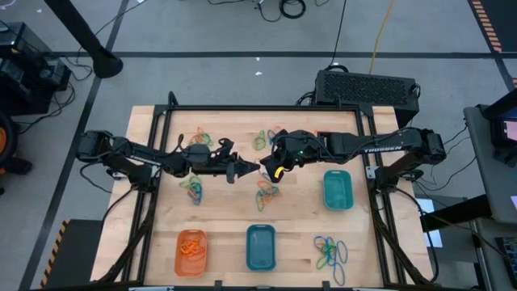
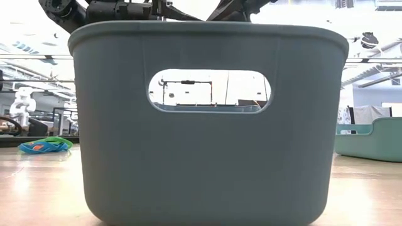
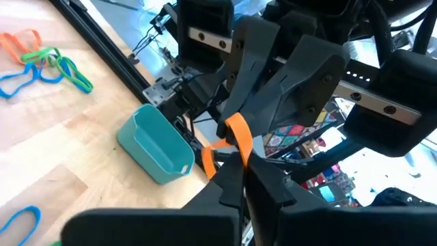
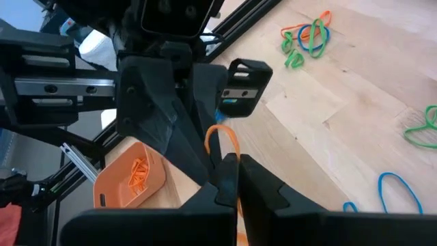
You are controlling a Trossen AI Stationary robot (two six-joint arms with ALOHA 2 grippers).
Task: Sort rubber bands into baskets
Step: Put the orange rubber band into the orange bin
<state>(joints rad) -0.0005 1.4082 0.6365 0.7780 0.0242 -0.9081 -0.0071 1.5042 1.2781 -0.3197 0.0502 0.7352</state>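
Note:
Above the middle of the table my left gripper (image 1: 249, 169) and my right gripper (image 1: 271, 164) meet tip to tip, both shut on one orange rubber band (image 1: 277, 172). Loose rubber bands lie in small heaps on the wood (image 1: 200, 138) (image 1: 192, 188) (image 1: 266, 194) (image 1: 329, 252). The orange basket (image 1: 191, 251), with orange bands inside, and the blue basket (image 1: 260, 247) stand at the near edge. The teal-green basket (image 1: 337, 189) stands at the right. My left gripper pinches the orange band's strand (image 3: 239, 149) between its two fingers, coming level from the table's left. The band is lifted clear of the table. My right gripper pinches the same band just below its free loop (image 4: 220, 134), slanting down from the table's right. The loop arches above its fingertips.
The black frame rails (image 1: 266, 109) run around the wooden top. In the low view the blue basket (image 2: 207, 125) fills most of the picture and hides the grippers' tips. A black box (image 1: 367, 87) stands beyond the far edge.

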